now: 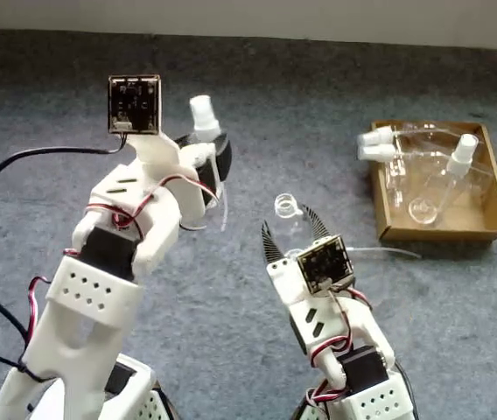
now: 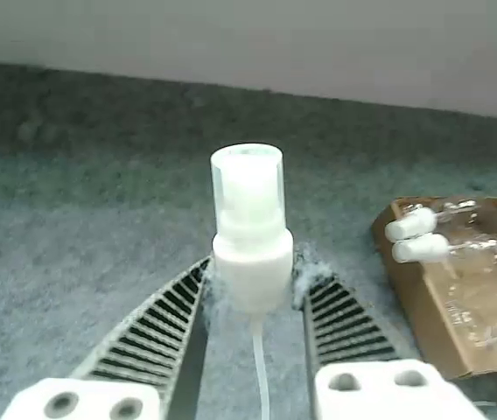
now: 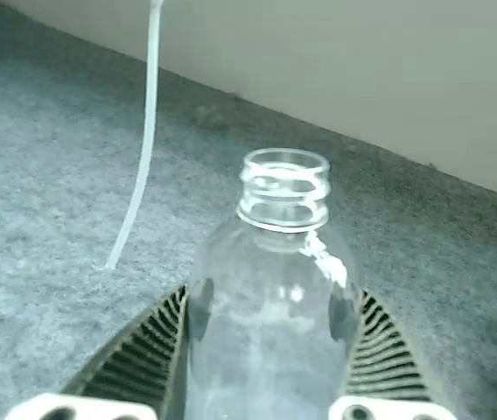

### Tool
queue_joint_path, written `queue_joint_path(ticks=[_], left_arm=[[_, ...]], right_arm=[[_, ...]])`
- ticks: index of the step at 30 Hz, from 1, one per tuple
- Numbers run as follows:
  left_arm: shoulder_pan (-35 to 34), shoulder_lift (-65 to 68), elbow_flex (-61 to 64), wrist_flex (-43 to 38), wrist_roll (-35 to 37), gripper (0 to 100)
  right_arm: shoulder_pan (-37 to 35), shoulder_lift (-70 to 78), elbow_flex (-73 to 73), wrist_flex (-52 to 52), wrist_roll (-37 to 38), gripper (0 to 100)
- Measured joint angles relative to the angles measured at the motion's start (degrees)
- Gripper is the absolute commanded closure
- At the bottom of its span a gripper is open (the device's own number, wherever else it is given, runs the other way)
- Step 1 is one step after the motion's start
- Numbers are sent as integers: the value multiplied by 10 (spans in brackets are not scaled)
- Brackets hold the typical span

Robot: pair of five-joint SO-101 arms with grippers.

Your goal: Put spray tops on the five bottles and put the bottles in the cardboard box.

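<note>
Spray top (image 2: 250, 232) is pinched upright in our left gripper (image 2: 253, 273), jaws closed on its collar; it sits farthest from the cardboard box (image 1: 485, 233). Its dip tube (image 3: 140, 149) hangs near vertical, beside the open bottle (image 3: 275, 254), not in the mouth. We hold that bottle upright in the right gripper (image 3: 272, 302), jaws clamped on its body, between spray top and box, well short of the box. Next, we reckon: bring the tube tip boxward over the neck, axes lined up, then lower. Box holds three capped bottles (image 1: 423, 171) lying down
</note>
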Motion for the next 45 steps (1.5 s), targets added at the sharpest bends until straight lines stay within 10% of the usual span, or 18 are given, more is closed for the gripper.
queue_joint_path(ticks=[8,45], left_arm=[[29,-65,0,-96,-104,994],[195,-117,0,-244,-113,994]], right_arm=[[0,0,0,-42,0,864],[0,0,0,-91,-58,864]])
